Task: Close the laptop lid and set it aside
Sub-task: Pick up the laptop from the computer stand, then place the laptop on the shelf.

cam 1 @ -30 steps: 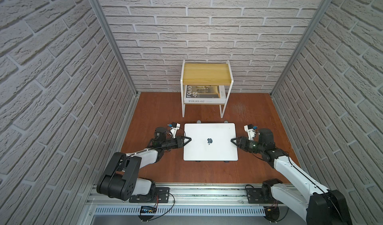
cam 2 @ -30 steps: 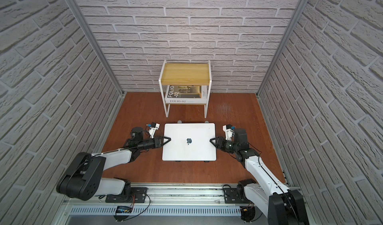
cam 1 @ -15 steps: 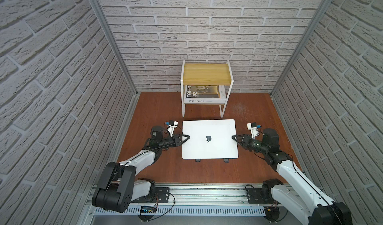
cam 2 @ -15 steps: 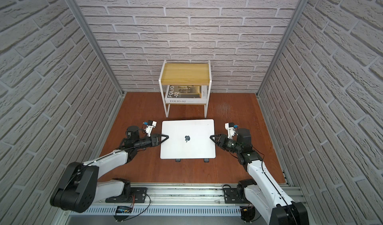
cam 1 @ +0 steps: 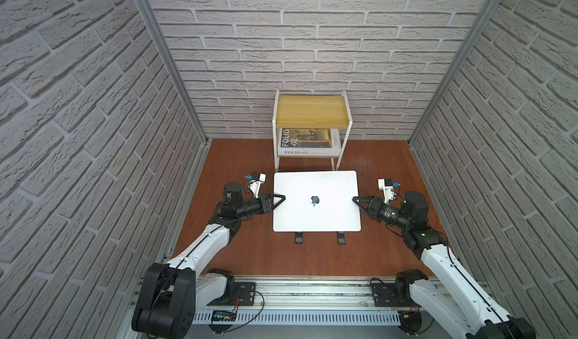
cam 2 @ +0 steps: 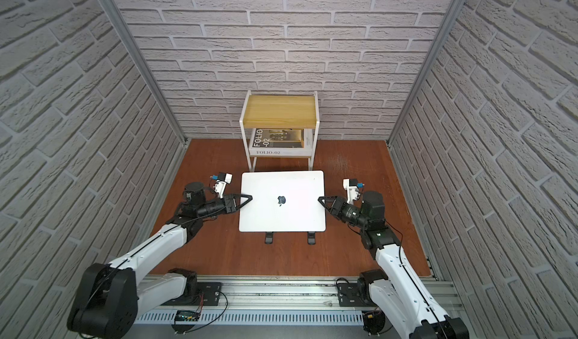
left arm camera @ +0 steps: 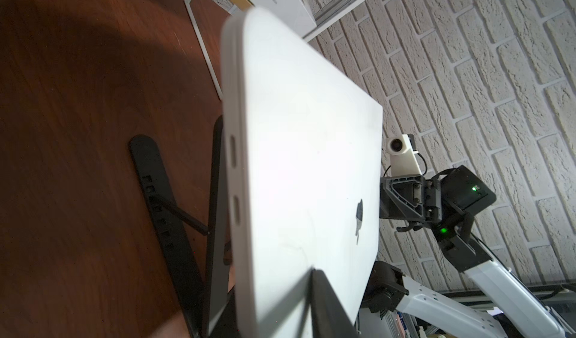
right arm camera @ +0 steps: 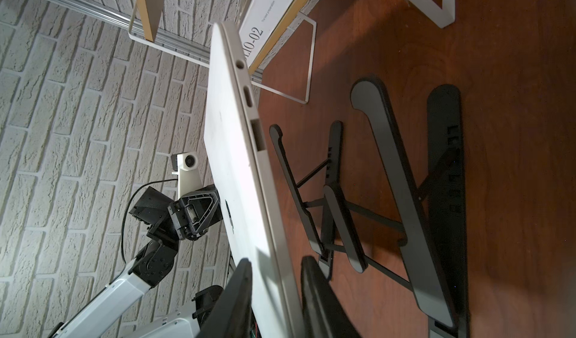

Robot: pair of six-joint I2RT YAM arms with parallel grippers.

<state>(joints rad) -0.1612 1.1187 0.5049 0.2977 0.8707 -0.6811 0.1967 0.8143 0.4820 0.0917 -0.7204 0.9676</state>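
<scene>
Hands sit at the two short ends of the laptop (cam 1: 316,218), so its long axis runs straight across from one arm to the other and neither arm is nearer. The laptop lid (cam 2: 281,218) lies shut flat on the base, logo up. The whole machine hangs level above the black folding stand (right arm camera: 389,171) and is apart from it in the right wrist view. The stand's front feet show past the near edge in both top views.

The left hand (cam 1: 279,198) is closed down on the thin left edge and clamps it. The right hand (cam 1: 356,200) is drawn in on the right edge, one finger (right arm camera: 235,292) on the lid and its mate under the base. I judge that it grips too.

The shelf (cam 1: 312,109) stands just beyond the far edge, with bare worktop (cam 1: 244,253) to either side. Any carry must therefore move both ends together.
</scene>
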